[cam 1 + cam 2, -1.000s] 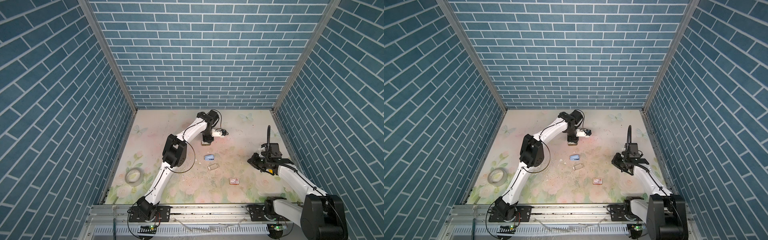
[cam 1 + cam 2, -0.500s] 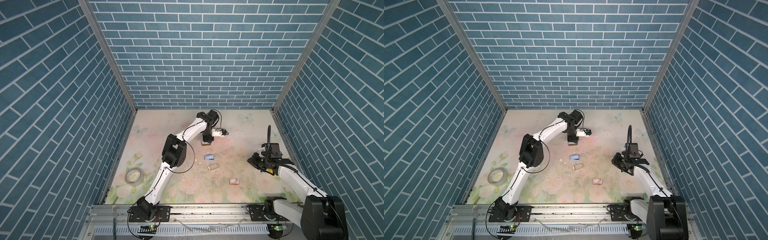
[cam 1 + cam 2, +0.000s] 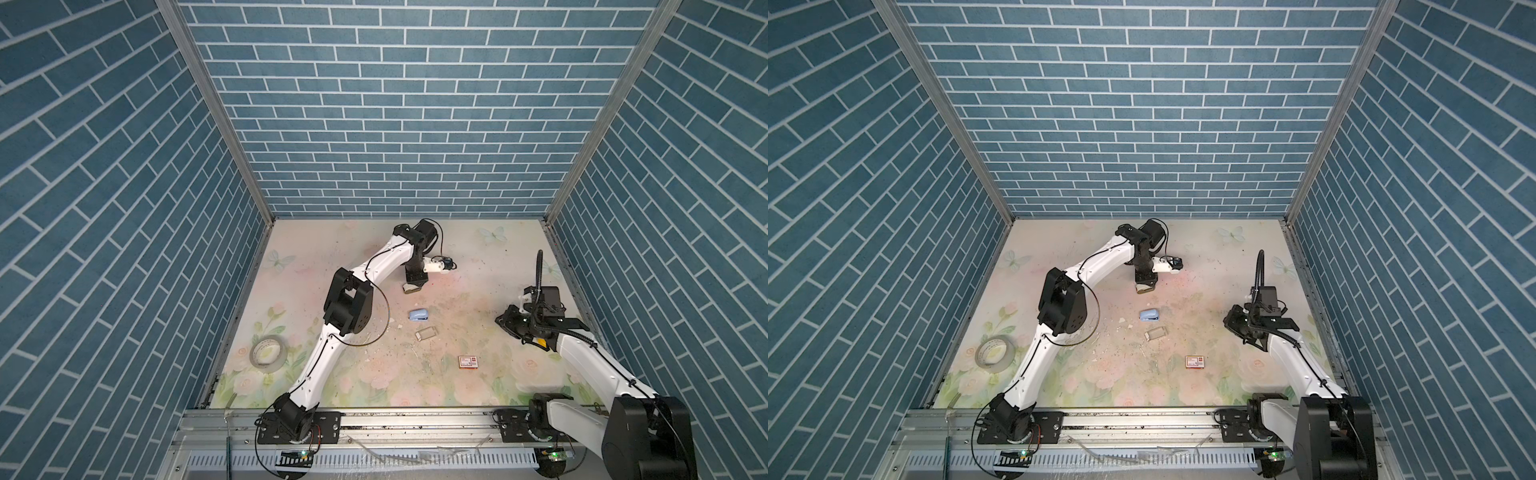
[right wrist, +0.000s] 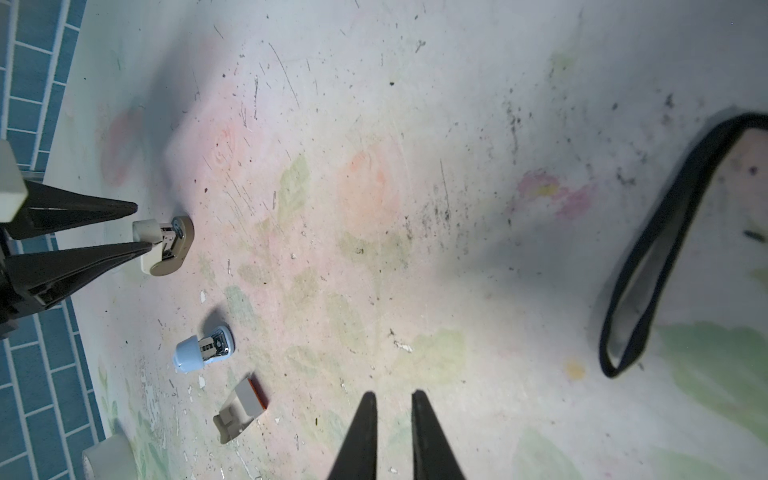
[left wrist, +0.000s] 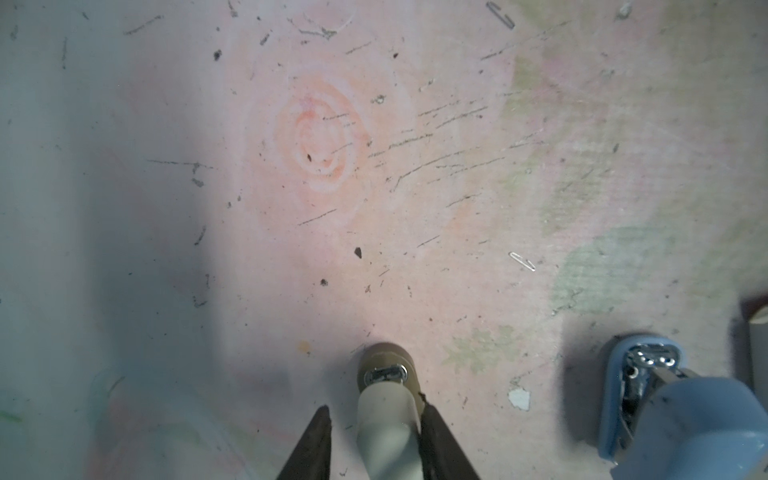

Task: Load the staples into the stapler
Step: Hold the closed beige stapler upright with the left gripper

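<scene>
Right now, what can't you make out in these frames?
staples: count unreadable; too small in top views, foreshortened in right wrist view.
blue stapler: rear cut off by left wrist frame edge, blurred.
beige stapler: rear hidden inside left claw, left wrist view.
printed box: text too small in top views.
tape roll: cut off, right wrist view.

Blue brick-patterned walls (image 3: 395,104) close in three sides, joined by bare aluminium corner posts (image 3: 218,112). The floor is a pale floral-printed mat (image 3: 478,270) with butterflies, scuffed and dark-speckled. A grey aluminium rail (image 3: 415,422) edges the near side.
</scene>
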Available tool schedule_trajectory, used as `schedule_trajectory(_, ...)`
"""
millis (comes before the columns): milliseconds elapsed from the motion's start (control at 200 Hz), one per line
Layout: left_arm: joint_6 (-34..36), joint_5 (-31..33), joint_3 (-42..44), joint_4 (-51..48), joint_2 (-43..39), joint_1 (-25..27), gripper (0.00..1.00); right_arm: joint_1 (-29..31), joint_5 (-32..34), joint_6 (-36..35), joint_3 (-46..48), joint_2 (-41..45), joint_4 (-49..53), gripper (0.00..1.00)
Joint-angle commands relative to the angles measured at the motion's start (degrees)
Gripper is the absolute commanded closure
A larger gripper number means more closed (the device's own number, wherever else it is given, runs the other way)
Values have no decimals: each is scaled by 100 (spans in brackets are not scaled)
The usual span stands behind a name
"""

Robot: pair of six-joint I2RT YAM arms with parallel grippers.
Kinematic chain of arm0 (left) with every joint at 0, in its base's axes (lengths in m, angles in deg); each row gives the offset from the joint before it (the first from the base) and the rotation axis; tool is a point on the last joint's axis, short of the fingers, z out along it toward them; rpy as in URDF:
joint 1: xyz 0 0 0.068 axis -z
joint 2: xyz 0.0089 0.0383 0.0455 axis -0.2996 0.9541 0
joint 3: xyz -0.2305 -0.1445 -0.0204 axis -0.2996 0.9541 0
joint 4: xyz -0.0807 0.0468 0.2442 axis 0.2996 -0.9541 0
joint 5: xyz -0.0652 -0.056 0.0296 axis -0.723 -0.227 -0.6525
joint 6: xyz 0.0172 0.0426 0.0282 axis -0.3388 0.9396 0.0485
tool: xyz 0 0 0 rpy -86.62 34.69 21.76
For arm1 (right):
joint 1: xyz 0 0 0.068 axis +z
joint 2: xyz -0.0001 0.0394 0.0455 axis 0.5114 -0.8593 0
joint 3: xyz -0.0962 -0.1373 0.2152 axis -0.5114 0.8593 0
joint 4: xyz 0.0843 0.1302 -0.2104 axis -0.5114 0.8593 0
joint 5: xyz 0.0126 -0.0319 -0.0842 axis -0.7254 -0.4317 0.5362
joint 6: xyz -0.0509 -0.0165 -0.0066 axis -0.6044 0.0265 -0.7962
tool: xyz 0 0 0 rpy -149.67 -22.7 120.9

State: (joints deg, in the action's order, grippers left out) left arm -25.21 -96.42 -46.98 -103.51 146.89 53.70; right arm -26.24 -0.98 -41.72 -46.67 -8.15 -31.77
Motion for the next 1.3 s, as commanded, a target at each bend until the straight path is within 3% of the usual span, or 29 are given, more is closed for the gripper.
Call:
schedule_trajectory(0, -5, -2, 49, -41, -132, -23, 61, 33, 102, 121, -22, 80, 116, 82)
schedule_trajectory(930, -6, -229, -16, -191, -316, -112, 44, 46, 78, 163, -48, 67, 69, 79)
schedule_trajectory(1150, 88, -97, 407, 48, -448, -94, 39, 122, -460, 343, -73, -83, -584, 78)
schedule_trajectory(1295, 217, -28, 575, 99, -454, -85, 37, 354, -957, 420, -291, -609, -1139, 78)
